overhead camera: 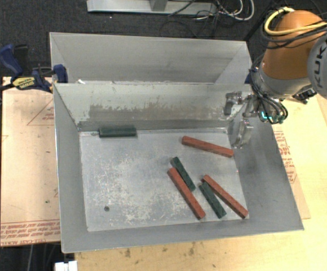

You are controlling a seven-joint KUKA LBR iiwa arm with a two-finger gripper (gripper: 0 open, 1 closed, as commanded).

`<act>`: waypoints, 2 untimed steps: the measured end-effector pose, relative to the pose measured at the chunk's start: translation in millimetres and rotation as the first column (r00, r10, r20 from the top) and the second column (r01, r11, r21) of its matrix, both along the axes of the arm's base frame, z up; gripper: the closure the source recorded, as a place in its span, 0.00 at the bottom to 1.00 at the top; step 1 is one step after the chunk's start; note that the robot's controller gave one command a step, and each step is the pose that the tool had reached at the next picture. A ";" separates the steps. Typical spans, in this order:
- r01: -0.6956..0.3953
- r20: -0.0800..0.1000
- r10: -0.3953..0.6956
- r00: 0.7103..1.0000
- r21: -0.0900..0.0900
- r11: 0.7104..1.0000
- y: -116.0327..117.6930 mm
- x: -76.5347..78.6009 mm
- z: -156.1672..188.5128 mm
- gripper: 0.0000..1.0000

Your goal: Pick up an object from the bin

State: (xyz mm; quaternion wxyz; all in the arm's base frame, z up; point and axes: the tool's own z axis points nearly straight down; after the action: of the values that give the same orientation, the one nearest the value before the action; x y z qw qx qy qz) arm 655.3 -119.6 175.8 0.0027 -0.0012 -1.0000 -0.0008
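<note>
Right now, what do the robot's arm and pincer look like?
The arm is silver-grey with dark lettering and carries a rounded orange cover. A yellow cable loops over it, and dark cables trail at the wrist. The pincer is bare silvery metal.

Arm (296,54) cut off at right edge

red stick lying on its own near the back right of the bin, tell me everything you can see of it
The red stick is a long, thin, straight bar, brick red and matt, perhaps painted wood or plastic. It lies flat on the floor of the bin toward the back right, its right end a little nearer the front. None of the other sticks touches it. Its right end lies just under the gripper; whether they touch cannot be told.
</note>
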 end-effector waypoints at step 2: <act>0.098 0.013 -0.098 0.995 -0.001 0.995 -0.8 -6.2 -23.0 0.00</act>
State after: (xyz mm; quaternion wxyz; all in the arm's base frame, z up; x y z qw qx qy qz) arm 649.1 -120.4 152.9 -0.0037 -0.0504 -0.9987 -0.0003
